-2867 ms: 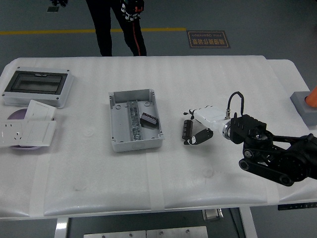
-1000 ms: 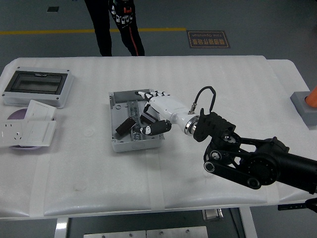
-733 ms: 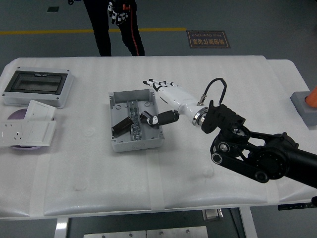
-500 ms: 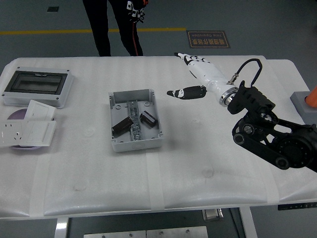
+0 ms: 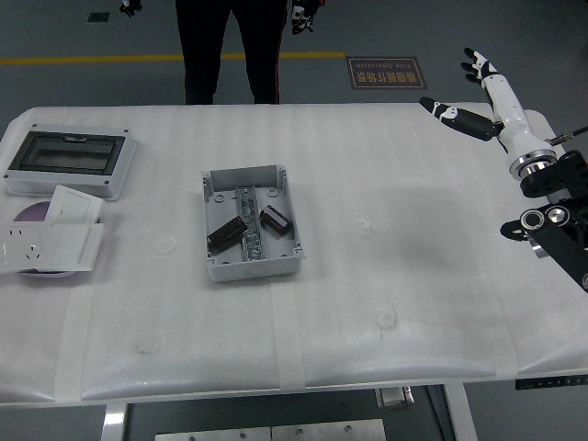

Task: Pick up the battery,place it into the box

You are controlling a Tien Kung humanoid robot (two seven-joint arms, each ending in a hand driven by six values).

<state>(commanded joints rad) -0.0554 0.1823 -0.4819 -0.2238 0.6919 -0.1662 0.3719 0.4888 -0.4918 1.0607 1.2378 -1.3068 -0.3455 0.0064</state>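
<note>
Hovering hand: right hand (image 5: pixel 487 92) is raised over the table's far right corner, fingers spread wide, holding nothing
Battery: dark battery (image 5: pixel 226 236) lies slanted inside the box (image 5: pixel 250 221), on its left side; a second dark block (image 5: pixel 275 219) lies to the right of the metal rail
Box: grey, open on top, near the middle of the white table (image 5: pixel 367 276)
Left side: enclosure with a dark window (image 5: pixel 68 158), white socket plates (image 5: pixel 48 241)
Far side: a person's legs (image 5: pixel 225 50) stand on grey floor with a yellow line (image 5: pixel 92 60)

White right hand (image 5: pixel 487 96) (black fingertips), silver wrist ring, black arm
</note>
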